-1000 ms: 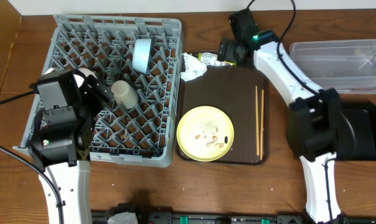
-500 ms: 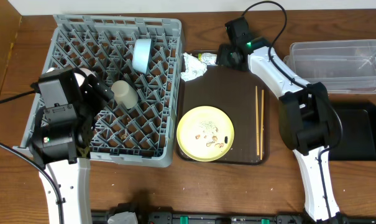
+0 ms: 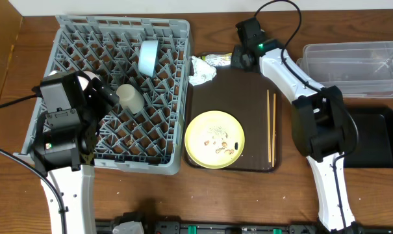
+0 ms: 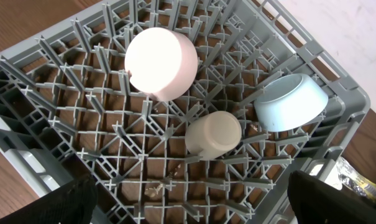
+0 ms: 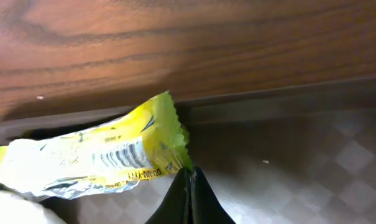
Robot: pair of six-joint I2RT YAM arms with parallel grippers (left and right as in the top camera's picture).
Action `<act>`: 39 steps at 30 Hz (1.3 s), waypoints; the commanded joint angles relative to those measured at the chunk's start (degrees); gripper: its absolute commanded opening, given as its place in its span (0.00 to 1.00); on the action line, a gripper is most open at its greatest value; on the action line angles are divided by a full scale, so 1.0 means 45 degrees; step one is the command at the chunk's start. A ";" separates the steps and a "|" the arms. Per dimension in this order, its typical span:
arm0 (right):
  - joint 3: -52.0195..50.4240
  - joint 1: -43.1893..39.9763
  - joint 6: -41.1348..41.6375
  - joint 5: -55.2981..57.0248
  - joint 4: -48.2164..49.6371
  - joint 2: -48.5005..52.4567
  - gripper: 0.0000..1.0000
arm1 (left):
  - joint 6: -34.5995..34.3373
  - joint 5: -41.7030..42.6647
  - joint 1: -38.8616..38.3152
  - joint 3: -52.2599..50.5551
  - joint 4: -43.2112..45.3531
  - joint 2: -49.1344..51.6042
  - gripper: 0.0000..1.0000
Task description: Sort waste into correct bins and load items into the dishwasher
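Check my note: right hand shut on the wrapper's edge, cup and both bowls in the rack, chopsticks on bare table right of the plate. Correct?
One slip: the chopsticks lie on the brown tray, right of the plate, not on bare table; the overhead view shows it. The right hand does pinch the wrapper, and the rest stands.

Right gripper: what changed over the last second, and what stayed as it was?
The right gripper closed on the yellow-green wrapper at the back rim of the tray, its elbow swinging in off the black bin. The left gripper, plate, chopsticks, napkin and cup stayed put.
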 commanded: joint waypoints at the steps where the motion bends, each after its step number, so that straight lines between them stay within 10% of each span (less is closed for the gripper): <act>1: 0.0262 -0.0529 -0.0010 0.0194 -0.0350 -0.0670 0.01 | -0.0015 -0.0117 0.0068 0.0024 -0.0044 0.0073 0.98; 17: 0.0262 -0.2803 -0.0967 -0.2657 -0.2691 -0.6067 0.02 | -0.0019 -0.0117 0.0068 0.0024 -0.0044 0.0073 0.98; 20: 0.0238 -0.2613 -0.0947 -0.2773 -0.2642 -0.5833 0.31 | -0.0019 -0.0117 0.0068 0.0024 -0.0044 0.0073 0.98; 26: 0.0233 -0.1389 -0.5547 -0.2739 -0.0996 -0.4483 0.42 | -0.0015 -0.0117 0.0068 0.0024 -0.0044 0.0073 0.98; 28: 0.0233 -0.0719 -0.9330 -0.2487 -0.0549 -0.3657 0.82 | -0.0015 -0.0117 0.0068 0.0024 -0.0044 0.0073 0.98; 30: 0.0233 -0.0369 -1.0720 -0.2142 -0.0340 -0.3060 0.96 | -0.0019 -0.0117 0.0068 0.0024 -0.0044 0.0073 0.98; 39: 0.0233 0.0486 -1.4469 -0.2093 0.0141 -0.0729 0.93 | -0.0015 -0.0117 0.0068 0.0024 -0.0044 0.0073 0.98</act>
